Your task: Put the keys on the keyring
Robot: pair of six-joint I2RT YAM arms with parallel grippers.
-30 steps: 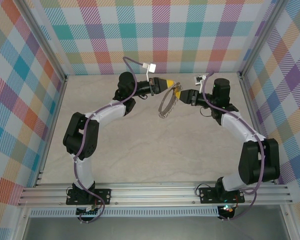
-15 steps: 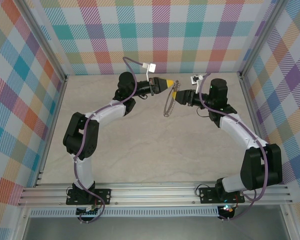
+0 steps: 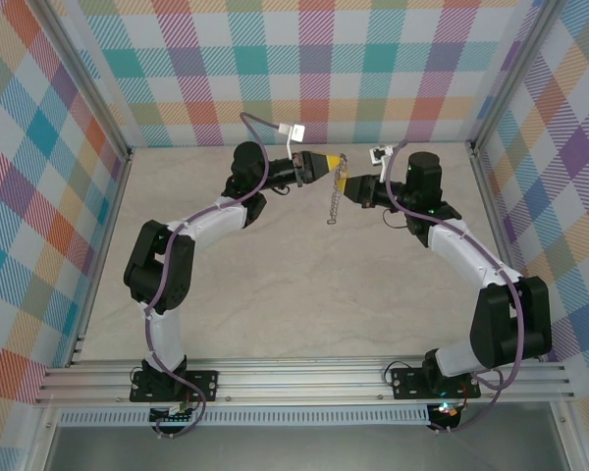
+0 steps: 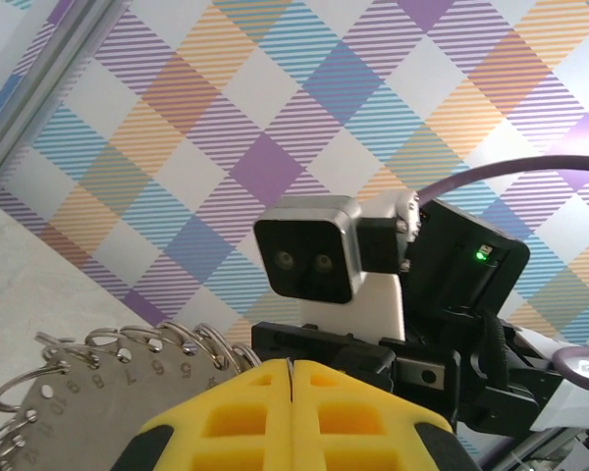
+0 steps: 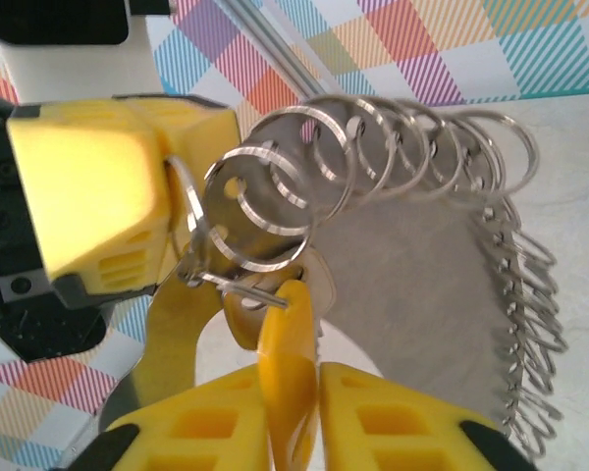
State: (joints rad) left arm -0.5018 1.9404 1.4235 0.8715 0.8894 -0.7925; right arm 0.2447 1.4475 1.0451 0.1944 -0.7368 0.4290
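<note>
Beige stone-look table [image 3: 275, 285] inside pastel plaid walls [image 3: 314, 59]. Both arms reach to the far middle, tips nearly meeting.

The keyring [image 3: 335, 201] hangs in the air between the two tips, off the table, top edge just beside the left gripper [image 3: 338, 160]. From above it reads edge-on, a thin chain-like line. Right wrist view shows it as a flat grey disc [image 5: 422, 285] fringed with silvery wire loops; left wrist view shows stamped numbers along its rim [image 4: 88, 388].

A second ago the keyring showed from above as an open oval; it has turned to a thin line. The right gripper [image 3: 351, 184] has moved in closer to the left one.

Left gripper: yellow fingers [image 4: 226, 422] pressed together, no gap at the seam, and the keyring's rim comes out from behind them, so it looks clenched on the keyring.

Right gripper: clamped on the yellow head of the key [image 5: 287, 363], which stands upright between the pads. The top of the key sits against the nearest wire loops, right next to the left gripper's yellow finger. Cannot tell whether the key is threaded on a loop.
</note>
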